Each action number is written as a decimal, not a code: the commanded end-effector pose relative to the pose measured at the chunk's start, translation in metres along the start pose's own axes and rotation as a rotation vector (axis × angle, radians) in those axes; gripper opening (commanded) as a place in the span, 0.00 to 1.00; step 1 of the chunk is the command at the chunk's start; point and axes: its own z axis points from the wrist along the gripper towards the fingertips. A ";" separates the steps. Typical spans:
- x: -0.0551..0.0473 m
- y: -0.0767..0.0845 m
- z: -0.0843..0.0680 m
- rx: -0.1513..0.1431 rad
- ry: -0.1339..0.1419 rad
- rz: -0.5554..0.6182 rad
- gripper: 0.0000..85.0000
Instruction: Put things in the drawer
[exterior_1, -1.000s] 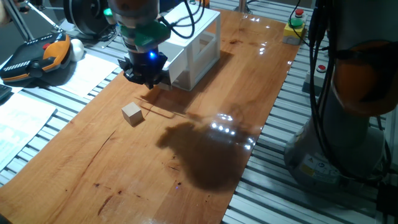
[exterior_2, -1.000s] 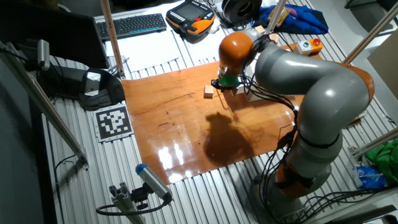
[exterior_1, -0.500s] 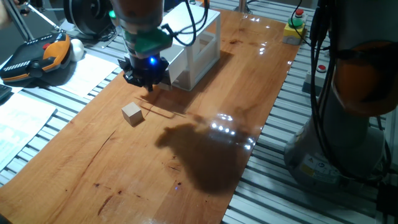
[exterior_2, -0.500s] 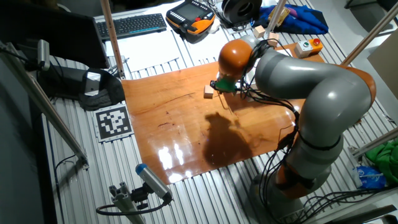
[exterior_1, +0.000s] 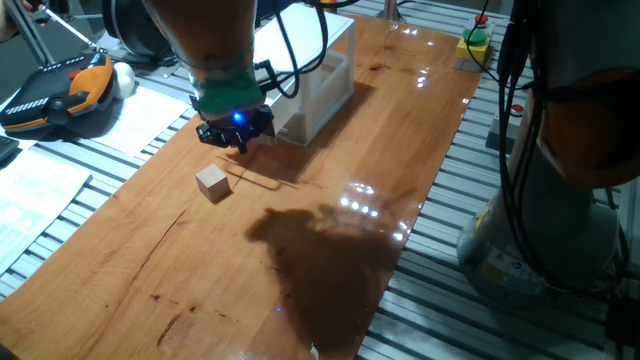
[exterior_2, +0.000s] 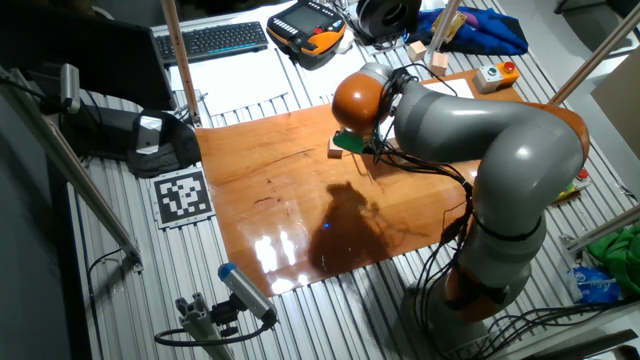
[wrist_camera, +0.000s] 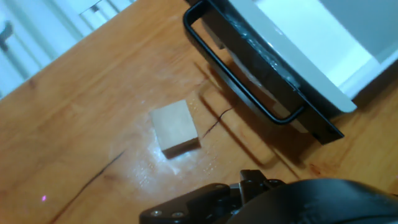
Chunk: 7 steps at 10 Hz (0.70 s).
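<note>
A small pale beige wooden cube (exterior_1: 212, 182) lies on the wooden table, in front of the white cabinet (exterior_1: 322, 92). It also shows in the other fixed view (exterior_2: 334, 149) and in the hand view (wrist_camera: 175, 127). The upper drawer (wrist_camera: 281, 67) stands pulled out, a white tray with a dark handle bar (wrist_camera: 247, 93) across its front. My gripper (exterior_1: 236, 138) hovers between the cabinet and the cube, just behind the cube and above the table. It is shut and holds nothing. Its dark fingers (wrist_camera: 205, 202) show at the bottom of the hand view.
An orange-black teach pendant (exterior_1: 62, 92) and papers lie off the table at the left. A yellow box with a red button (exterior_1: 474, 38) sits at the far table corner. The arm's shadow (exterior_1: 325, 260) falls on the table's near part.
The wrist has turned and the gripper has shifted slightly towards the cube. The cube and the drawer have not moved.
</note>
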 end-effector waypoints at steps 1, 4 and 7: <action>0.000 0.000 0.000 0.061 0.010 0.192 0.00; -0.008 0.001 0.002 0.043 0.050 0.191 0.00; -0.008 0.001 0.002 0.032 0.031 0.156 0.00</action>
